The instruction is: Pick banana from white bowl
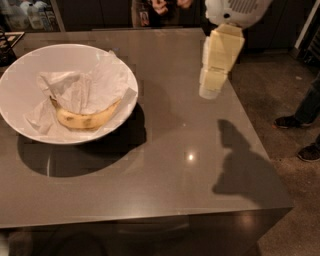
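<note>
From the one camera view we look down on a dark grey table [190, 200], and there's the white bowl [15, 80] sitting on its left half. Inside it lies the banana [87, 119], yellow with brown specks, curved like a smile along the near side of the bowl. Crumpled white paper [85, 87] is bunched above it and drapes over its upper edge.

For writing, we get nothing we can read: the bottles [30, 15] on the shelf at top left are too blurred to make out.

Over to the gripper [210, 90]. It hangs pale and blocky from the white arm [235, 10] at the top right, above the table's far right part, pointing down. It is well apart from the bowl, with bare tabletop between the two. The banana is off to its left and nearer to us, touched by nothing but paper and bowl. Whether the gripper is parted or closed, we cannot tell from here.

The arm's shadow [240, 165] falls on the table's right side. Dark shoes [292, 121] stand on the floor at right.
</note>
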Controlling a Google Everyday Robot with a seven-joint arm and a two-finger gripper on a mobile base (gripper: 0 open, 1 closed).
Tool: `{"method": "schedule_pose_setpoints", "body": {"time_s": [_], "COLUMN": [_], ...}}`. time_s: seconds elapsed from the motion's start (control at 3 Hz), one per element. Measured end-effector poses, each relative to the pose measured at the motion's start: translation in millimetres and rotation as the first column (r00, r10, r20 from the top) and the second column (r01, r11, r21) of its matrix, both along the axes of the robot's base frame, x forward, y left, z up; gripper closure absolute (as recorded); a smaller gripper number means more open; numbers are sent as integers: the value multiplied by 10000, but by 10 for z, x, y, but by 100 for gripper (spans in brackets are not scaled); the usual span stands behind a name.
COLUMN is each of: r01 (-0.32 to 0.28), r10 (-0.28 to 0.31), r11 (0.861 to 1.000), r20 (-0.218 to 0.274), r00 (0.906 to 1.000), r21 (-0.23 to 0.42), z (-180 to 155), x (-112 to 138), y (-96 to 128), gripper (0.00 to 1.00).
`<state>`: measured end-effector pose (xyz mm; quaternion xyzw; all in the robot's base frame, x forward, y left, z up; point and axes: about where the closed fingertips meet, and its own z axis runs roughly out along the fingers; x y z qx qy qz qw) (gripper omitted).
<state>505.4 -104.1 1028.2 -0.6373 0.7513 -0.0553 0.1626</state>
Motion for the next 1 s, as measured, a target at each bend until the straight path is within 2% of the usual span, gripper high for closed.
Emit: {"method": "schedule_pose_setpoints", "body": {"time_s": [0.33,0.67,1.0], "r01": [-273,-388,-483], "r10": [277,386,477], "r11": [9995,9985,9959], "r20": [-248,60,95], "r00": [9993,9992,9988], "r21": [181,393,767], "z": [-26,-1,-24], "x": [251,342,405], "y": [354,460,572], "gripper": [0,0,0]}}
